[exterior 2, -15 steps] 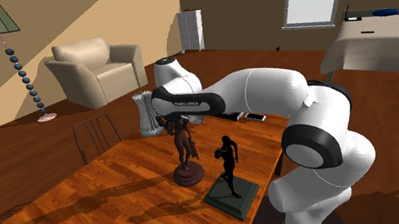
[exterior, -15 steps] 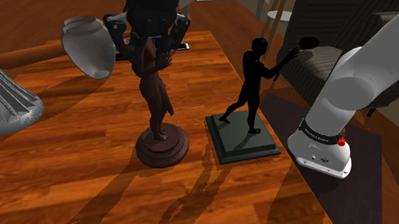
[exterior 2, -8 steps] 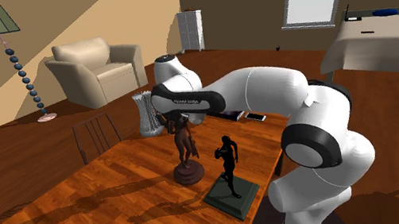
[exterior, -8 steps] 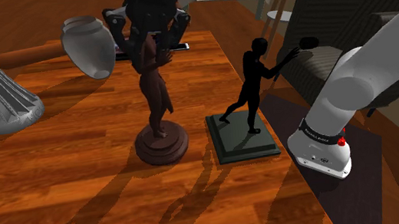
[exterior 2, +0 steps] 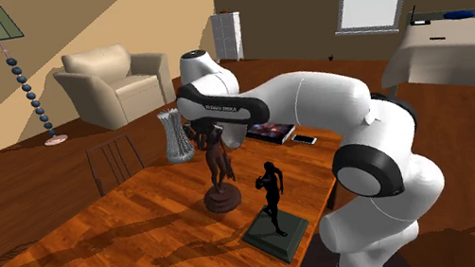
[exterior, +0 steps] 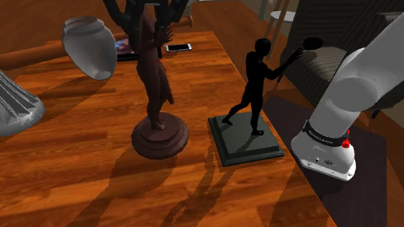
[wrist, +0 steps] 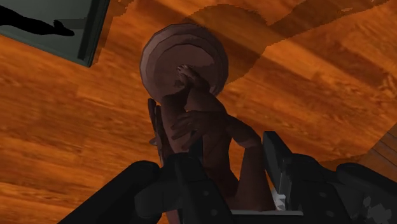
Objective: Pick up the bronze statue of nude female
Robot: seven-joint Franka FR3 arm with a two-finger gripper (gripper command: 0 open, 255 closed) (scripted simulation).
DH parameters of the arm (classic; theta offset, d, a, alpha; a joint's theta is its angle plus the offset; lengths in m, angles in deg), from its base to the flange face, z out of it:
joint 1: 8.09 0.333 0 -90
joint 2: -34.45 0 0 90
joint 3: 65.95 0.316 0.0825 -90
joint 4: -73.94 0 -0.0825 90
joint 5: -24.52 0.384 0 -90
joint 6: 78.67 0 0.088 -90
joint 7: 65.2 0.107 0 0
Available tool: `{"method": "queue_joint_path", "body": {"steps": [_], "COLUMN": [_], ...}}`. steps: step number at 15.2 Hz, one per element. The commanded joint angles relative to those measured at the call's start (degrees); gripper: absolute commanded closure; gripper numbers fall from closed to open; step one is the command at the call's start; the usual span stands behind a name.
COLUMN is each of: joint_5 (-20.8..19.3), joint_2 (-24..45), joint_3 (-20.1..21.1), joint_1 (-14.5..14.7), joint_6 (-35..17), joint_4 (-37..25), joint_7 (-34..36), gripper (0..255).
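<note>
The tool (exterior: 149,19), clamped on the brown statue's (exterior: 160,90) upper body, is at the lifting step; next, raise it steadily higher above the table (exterior: 84,194).

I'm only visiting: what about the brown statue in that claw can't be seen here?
Head of the statue: shoulder view, hidden by the gripper clasping it.
Gripper's top: shoulder view, cut off by the upper edge.
Whether the base clears the table: the shoulder view shows it does.
The black figure: wrist view, cut off by the edge.
</note>
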Motion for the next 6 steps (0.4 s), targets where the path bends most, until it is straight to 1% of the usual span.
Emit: {"method": "queue_joint_path", "body": {"steps": [1,4,6], "joint_5": [-0.49,-1.08,-1.11], "joint_2": [0.59,1.40,1.44], "joint_3": [0.16,0.34,0.35], "joint_1": [-0.28,-0.64,-0.66], "joint_6": [1.69,3.99,4.11], "joint_4": [-2.33,-5.28,-5.43], "joint_7": [0.28,0.57,0.58], "gripper": [255,255,255]}}
